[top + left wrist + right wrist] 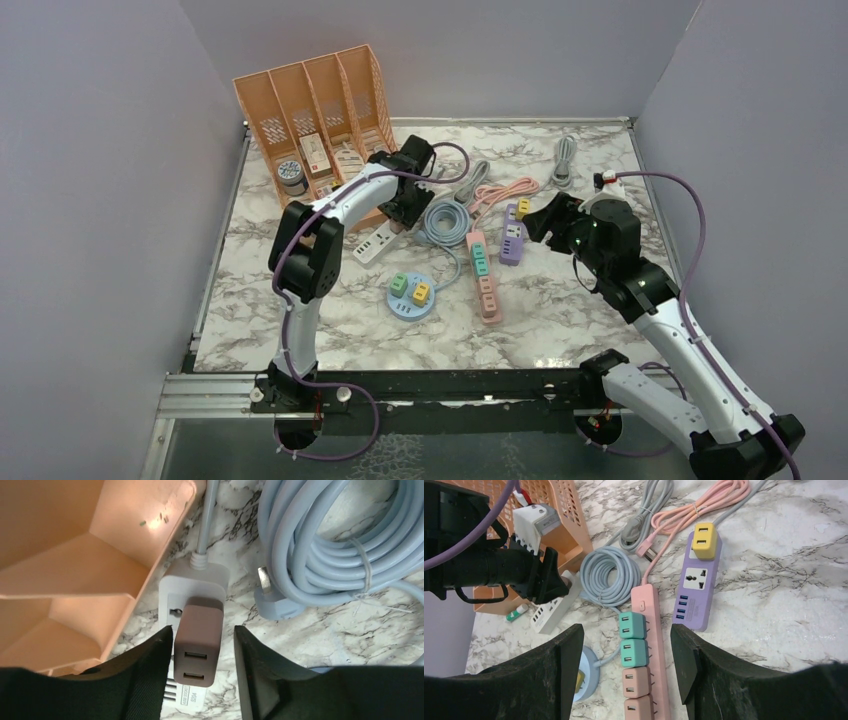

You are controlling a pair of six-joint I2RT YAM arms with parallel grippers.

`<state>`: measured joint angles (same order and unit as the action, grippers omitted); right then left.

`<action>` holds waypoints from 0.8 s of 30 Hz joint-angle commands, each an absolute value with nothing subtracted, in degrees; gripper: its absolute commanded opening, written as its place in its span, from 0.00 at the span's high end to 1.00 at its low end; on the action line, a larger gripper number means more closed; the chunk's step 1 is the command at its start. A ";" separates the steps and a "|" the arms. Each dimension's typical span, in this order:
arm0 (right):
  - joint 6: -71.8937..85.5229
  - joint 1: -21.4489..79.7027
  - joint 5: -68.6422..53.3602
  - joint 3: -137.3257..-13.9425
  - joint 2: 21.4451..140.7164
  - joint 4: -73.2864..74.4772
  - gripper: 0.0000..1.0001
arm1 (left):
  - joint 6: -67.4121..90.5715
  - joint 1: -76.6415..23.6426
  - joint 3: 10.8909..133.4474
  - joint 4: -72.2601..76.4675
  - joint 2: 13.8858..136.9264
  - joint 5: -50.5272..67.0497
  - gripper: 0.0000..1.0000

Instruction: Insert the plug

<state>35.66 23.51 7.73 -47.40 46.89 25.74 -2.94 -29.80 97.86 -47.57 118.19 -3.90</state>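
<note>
A brown two-port plug adapter (199, 630) stands in a socket of the white power strip (194, 582), which lies beside the orange organizer. My left gripper (203, 629) straddles the adapter with its jaws open and a small gap on each side. In the top view the left gripper (405, 207) is over the white strip (375, 243). My right gripper (626, 630) is open and empty. It faces the pink power strip (655, 630) with its teal and pink adapters. In the top view the right gripper (540, 222) is beside the purple strip (513, 240).
An orange file organizer (320, 110) stands at the back left, close to the left gripper. A coiled blue cable (320, 540) lies right of the white strip. A round blue socket base (411, 296) sits in front. Grey and pink cables (500, 190) lie at the back.
</note>
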 commanded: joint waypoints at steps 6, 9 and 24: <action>35.16 23.29 8.45 -47.46 47.21 25.27 0.36 | 3.51 -28.94 99.42 -52.52 107.64 -5.90 0.35; 35.32 23.27 8.23 -46.95 47.11 25.25 0.36 | 8.06 -28.61 95.59 -51.43 101.86 -8.43 0.35; 35.30 23.29 6.85 -45.40 47.45 25.70 0.36 | 48.71 -24.47 51.13 -47.81 68.92 -26.95 0.10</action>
<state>35.68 23.51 7.62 -45.63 47.27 25.78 33.08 -25.39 58.54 -47.48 75.42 -22.35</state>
